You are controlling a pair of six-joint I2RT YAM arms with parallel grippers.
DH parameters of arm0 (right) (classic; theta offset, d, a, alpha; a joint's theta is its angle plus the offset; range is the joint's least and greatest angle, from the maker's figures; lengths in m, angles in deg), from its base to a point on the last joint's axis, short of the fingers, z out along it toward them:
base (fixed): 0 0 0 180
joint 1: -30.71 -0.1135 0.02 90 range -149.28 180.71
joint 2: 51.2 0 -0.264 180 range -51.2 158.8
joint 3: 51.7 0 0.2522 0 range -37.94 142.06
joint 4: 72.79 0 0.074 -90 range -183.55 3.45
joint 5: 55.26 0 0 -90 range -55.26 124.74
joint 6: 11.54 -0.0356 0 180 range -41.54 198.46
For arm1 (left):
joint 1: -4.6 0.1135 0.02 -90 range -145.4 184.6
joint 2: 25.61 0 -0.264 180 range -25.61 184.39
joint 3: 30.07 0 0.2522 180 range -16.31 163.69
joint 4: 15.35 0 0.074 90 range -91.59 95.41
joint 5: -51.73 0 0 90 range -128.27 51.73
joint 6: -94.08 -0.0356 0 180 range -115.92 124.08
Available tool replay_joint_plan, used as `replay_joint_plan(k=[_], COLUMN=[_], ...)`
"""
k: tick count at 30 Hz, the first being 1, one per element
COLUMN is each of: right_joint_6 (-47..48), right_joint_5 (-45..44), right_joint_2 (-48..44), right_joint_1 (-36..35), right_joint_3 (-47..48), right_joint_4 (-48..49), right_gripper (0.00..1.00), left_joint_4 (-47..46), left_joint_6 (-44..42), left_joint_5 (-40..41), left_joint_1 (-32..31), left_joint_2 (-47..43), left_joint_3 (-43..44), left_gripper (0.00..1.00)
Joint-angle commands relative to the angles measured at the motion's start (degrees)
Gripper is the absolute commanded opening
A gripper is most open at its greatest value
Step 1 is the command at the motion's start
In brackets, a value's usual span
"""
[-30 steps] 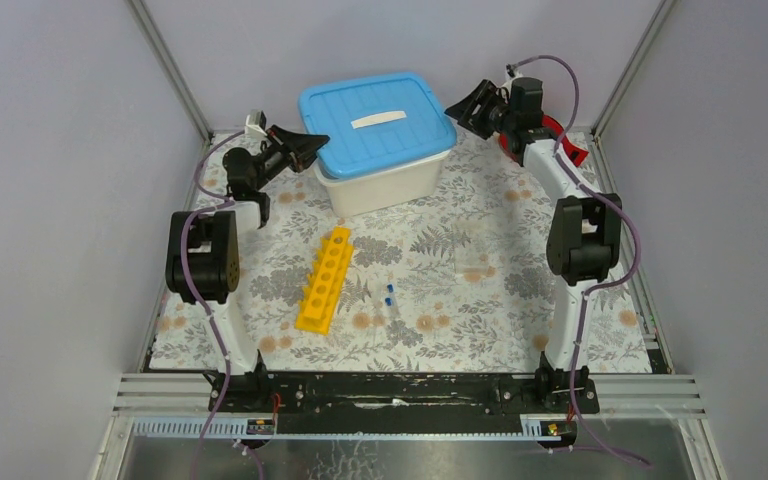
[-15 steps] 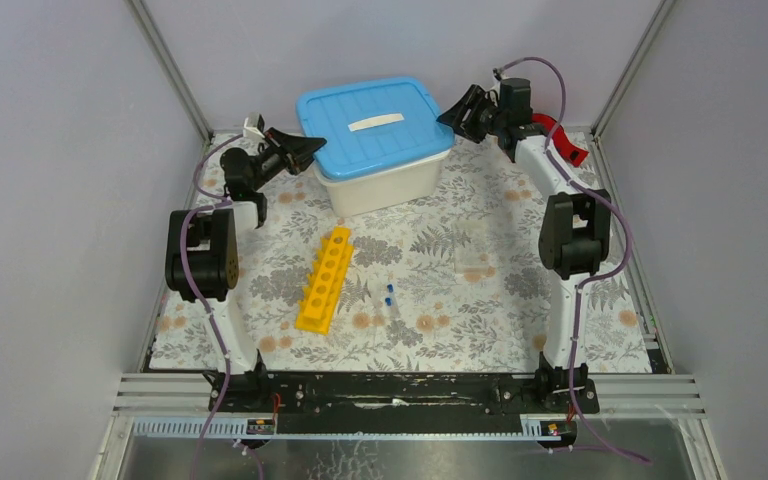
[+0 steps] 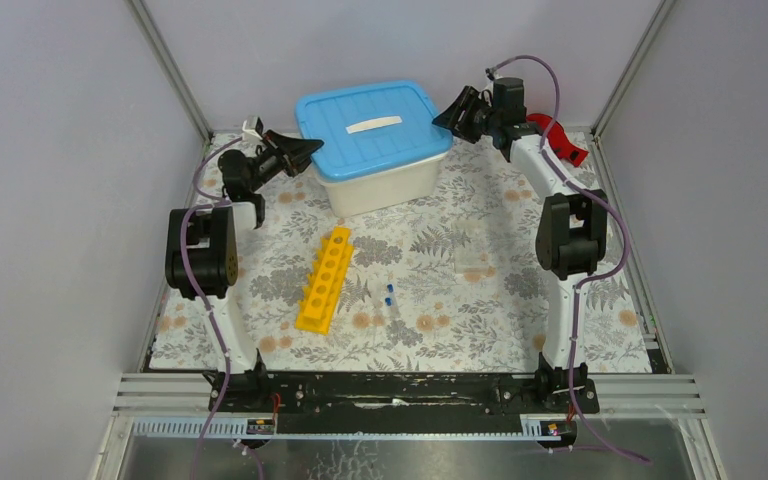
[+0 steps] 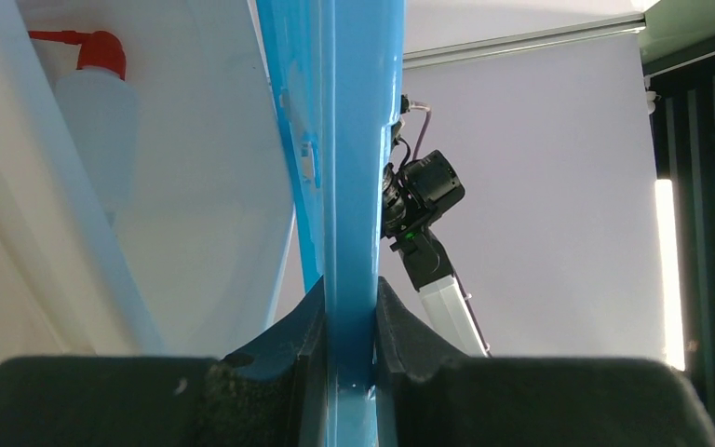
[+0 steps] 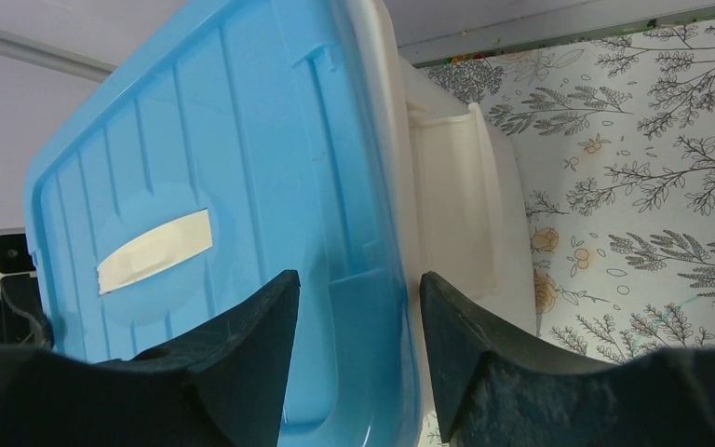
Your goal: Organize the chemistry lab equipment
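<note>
The yellow test-tube rack (image 3: 325,278) lies on the mat, left of centre. Two tiny blue-capped tubes (image 3: 390,294) lie just right of it. The black wire ring stand is out of view. My left gripper (image 3: 303,148) is shut on the left edge of the blue lid (image 3: 360,105) of the white tub (image 3: 390,182); in the left wrist view my left gripper (image 4: 349,312) pinches the lid (image 4: 352,140). My right gripper (image 3: 452,113) is open at the lid's right edge; in the right wrist view my right gripper (image 5: 358,279) straddles the lid's rim (image 5: 372,270).
A red object (image 3: 562,140) lies at the back right corner behind the right arm. A small clear item (image 3: 472,262) lies right of centre. A white bottle with a red spout (image 4: 93,93) shows inside the tub. Enclosure walls stand close behind the tub.
My right gripper has moved left and down to the lid's right edge. My left gripper has stayed shut on the lid's left edge.
</note>
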Motion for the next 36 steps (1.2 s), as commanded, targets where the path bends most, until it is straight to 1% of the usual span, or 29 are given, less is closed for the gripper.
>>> replay_joint_plan(k=[1, 6, 11, 15, 19, 24, 29, 31, 36], right_joint_6=[1.1, 1.4, 1.5, 1.5, 1.7, 1.8, 1.9, 2.1, 4.0], right_joint_5=[0.4, 0.0, -0.2, -0.6, -0.8, -1.2, -1.5, -1.9, -3.7], right_joint_2=[0.4, 0.7, 1.2, 1.5, 1.4, 1.0, 0.8, 0.7, 0.3], right_joint_1=[-2.0, -2.5, -2.9, -3.1, -3.3, -3.3, -3.3, -3.4, -3.6], right_joint_3=[2.5, 3.0, 3.7, 4.2, 4.0, 3.3, 2.3, 1.9, 2.1], right_joint_4=[-0.5, -1.0, -1.4, -1.6, -1.7, -1.6, -1.4, -1.3, -3.2], right_gripper=[0.57, 0.56, 0.56, 0.55, 0.55, 0.55, 0.54, 0.54, 0.53], left_joint_4=[-6.4, -7.9, -6.1, -5.5, -2.6, 7.2, 23.7, 28.9, 35.2], left_joint_6=[0.9, 1.5, 0.0, -0.9, -2.8, -8.1, -18.3, -21.4, -24.5], left_joint_5=[-1.3, -1.0, -1.0, -1.0, -1.1, -0.6, 1.0, 2.0, 3.3], left_joint_1=[1.2, 2.1, 2.9, 3.0, 3.3, 4.0, 4.3, 4.3, 4.3], left_joint_2=[0.7, 0.1, -0.6, -0.6, -0.9, -3.1, -6.2, -7.0, -7.2], left_joint_3=[0.3, -0.7, -2.3, -3.2, -3.2, -2.6, -0.1, 1.7, 4.3], left_gripper=[0.21, 0.3, 0.34, 0.4, 0.42, 0.43, 0.46, 0.47, 0.48])
